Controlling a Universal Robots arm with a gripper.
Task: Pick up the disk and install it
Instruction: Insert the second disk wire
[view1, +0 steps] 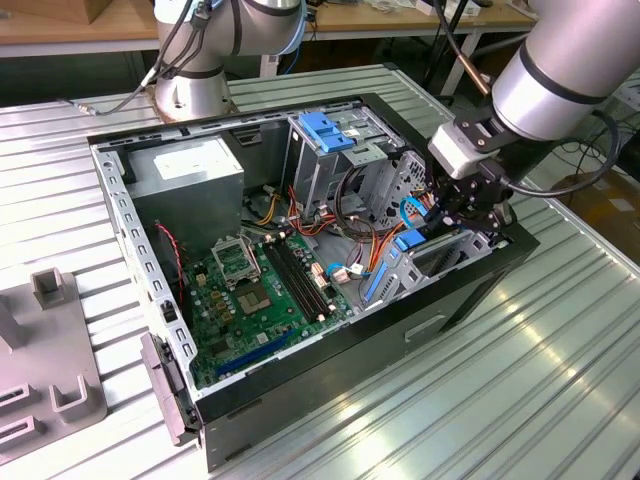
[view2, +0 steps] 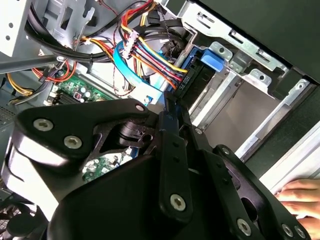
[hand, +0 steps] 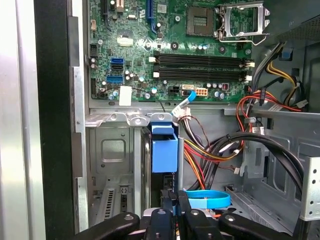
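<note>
The disk (view1: 405, 243) stands on edge in the metal drive bay (view1: 445, 255) at the exterior view's right end of the open computer case (view1: 330, 370). In the first wrist view I look along it: its blue rail (hand: 164, 150) sits in the slot of the bay (hand: 112, 150). My gripper (view1: 462, 215) is inside the case right at the disk's end. Both wrist views show the gripper (hand: 175, 201) (view2: 172, 107) with its fingers close together, with their tips at the disk's edge. Something thin seems to be held between them.
Bundled cables (view1: 350, 235) and a blue flat cable (hand: 207, 198) run close beside the bay. The motherboard (view1: 255, 290), power supply (view1: 190, 170) and blue-topped drive cage (view1: 325, 130) sit further in. A person's hand (view2: 300, 196) rests outside the case. A grey fixture (view1: 50, 350) stands on the table.
</note>
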